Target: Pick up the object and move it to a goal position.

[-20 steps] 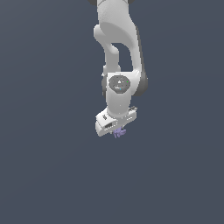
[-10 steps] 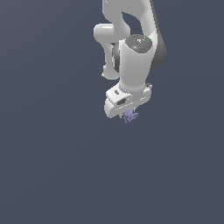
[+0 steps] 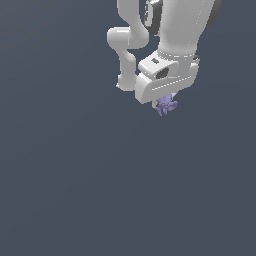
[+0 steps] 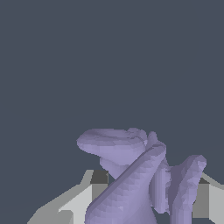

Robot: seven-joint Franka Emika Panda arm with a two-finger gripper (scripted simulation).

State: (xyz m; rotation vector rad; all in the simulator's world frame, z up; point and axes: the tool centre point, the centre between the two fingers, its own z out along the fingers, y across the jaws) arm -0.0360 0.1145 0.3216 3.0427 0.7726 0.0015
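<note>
1. Exterior view: white Panda arm (image 3: 165, 30) enters from the top edge, around 1 o'clock of the frame. Wrist block angled, its lower face turned toward the exterior view's left.
2. Gripper (image 3: 164, 101) sits at the lowest end of the arm, upper-centre of the frame, a little toward the exterior view's right.
3. The object (image 3: 165, 105), a small pale purple lumpy piece with short prongs, hangs just under the gripper body, touching it. Prongs point out toward 3 and 6 o'clock. Much smaller than the gripper housing above it.
4. Fingers: tips partly visible below the housing in the exterior view. In the wrist view, pale grey fingers (image 4: 76, 202) show on either side of the purple piece, pressed close to it. Reads as clenched on the object, object held between them.
5. Wrist view: the object (image 4: 131, 175) fills the lower middle of the frame. One broad rounded lobe lies across; a thick prong runs diagonally in front; a thinner prong stands alongside it, near the other finger (image 4: 214, 201).
6. Background in both views is flat dark slate grey. No shadow or contact under the object; whether a table lies below cannot be told.
7. The object is clear of everything but the gripper.
</note>
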